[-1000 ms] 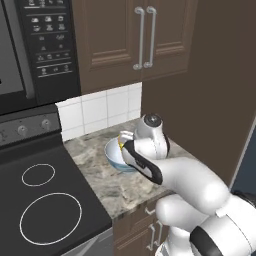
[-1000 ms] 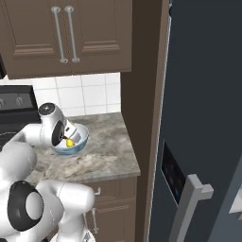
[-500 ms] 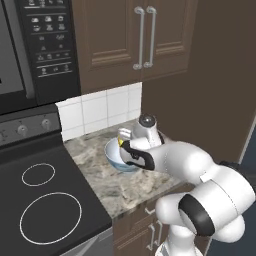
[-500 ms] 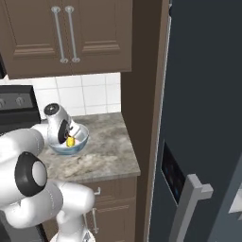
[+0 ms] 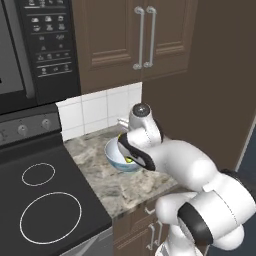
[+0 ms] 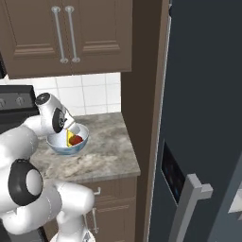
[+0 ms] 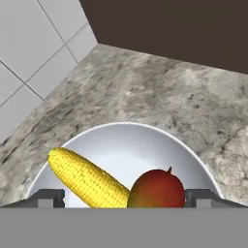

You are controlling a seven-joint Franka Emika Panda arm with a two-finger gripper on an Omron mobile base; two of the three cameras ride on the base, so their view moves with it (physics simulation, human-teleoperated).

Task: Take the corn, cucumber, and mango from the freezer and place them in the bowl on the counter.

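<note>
We can read no text, brand, number or sign anywhere in these pictures. The microwave control panel (image 5: 47,47) carries rows of small pale markings in the left base view, but they are too small and blurred for us to make out a single word or digit. The dark panel on the freezer (image 6: 174,171) door shows us no legible lettering either.
</note>
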